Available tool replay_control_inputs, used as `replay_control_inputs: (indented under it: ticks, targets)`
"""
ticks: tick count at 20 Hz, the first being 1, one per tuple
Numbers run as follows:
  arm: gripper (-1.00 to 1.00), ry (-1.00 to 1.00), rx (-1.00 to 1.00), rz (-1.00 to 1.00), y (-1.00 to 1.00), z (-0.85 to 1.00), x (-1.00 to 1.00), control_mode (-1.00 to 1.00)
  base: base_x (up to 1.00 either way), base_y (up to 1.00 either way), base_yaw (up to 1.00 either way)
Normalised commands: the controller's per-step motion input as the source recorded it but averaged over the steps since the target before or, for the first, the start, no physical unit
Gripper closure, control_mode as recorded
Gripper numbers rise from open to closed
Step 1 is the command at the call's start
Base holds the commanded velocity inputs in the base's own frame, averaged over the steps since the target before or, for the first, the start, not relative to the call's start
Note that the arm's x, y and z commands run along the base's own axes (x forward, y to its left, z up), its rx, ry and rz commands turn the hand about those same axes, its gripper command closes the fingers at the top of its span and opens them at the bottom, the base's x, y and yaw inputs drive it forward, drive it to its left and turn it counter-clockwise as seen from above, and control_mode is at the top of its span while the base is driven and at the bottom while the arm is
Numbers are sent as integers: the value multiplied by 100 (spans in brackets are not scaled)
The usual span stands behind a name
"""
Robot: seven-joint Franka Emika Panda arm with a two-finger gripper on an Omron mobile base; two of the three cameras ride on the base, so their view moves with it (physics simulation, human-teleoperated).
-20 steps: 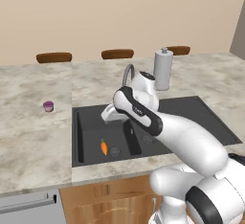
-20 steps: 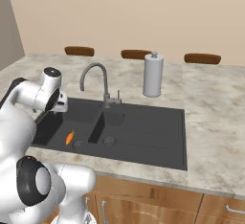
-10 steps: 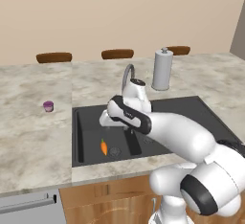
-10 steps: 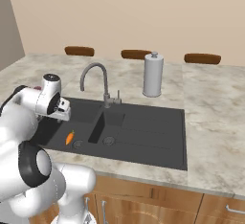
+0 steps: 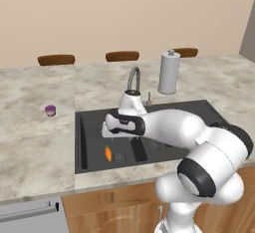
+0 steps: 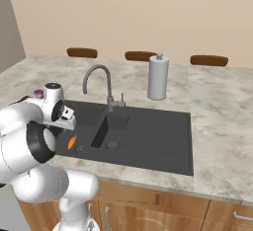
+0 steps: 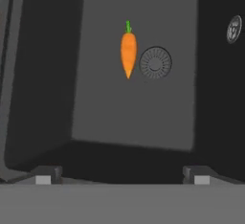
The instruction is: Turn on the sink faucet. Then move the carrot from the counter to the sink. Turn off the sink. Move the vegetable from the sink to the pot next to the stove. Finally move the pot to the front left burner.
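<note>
The small orange carrot (image 5: 108, 153) (image 6: 72, 142) lies on the floor of the left bowl of the dark sink (image 5: 89, 122) (image 6: 158, 136), right beside its round drain (image 7: 155, 63). In the hand view the carrot (image 7: 128, 53) points green top upward, far ahead of the fingertips. My gripper (image 5: 110, 130) (image 6: 66, 121) (image 7: 122, 176) hangs open over that bowl, above the carrot, with nothing between its fingers. The grey gooseneck faucet (image 5: 133, 80) (image 6: 99, 77) stands behind the sink; I see no water running. The pot and the stove are out of view.
A white paper-towel roll (image 5: 168, 72) (image 6: 158, 77) stands behind the sink's right side. A small purple cup (image 5: 50, 110) (image 6: 38, 93) sits on the marbled counter (image 5: 35, 142) (image 6: 217, 116) left of the sink. Brown chair backs line the far edge.
The hand has come down a little over the left bowl and the arm has swung farther from the cameras. The carrot has stayed put and the jaws have stayed wide.
</note>
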Motion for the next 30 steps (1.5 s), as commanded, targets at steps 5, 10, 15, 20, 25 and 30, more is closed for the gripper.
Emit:
replay_control_inputs:
  ticks: [5, 10, 15, 20, 25, 30]
  targets:
    - [-100, 1, -8, -3, 0, -41, 37, -100, 0, 0, 0]
    - [-100, 2, -6, -4, 0, -41, 39, -100, 0, 0, 0]
    - [-100, 0, -5, -4, 10, -33, 45, -100, 0, 0, 0]
    - [-100, 1, -4, -2, 22, -35, 41, -100, 0, 0, 0]
    - [-100, 1, -4, -1, 23, -42, 33, -100, 0, 0, 0]
    - [-100, 0, -3, -1, 9, -38, 36, -100, 0, 0, 0]
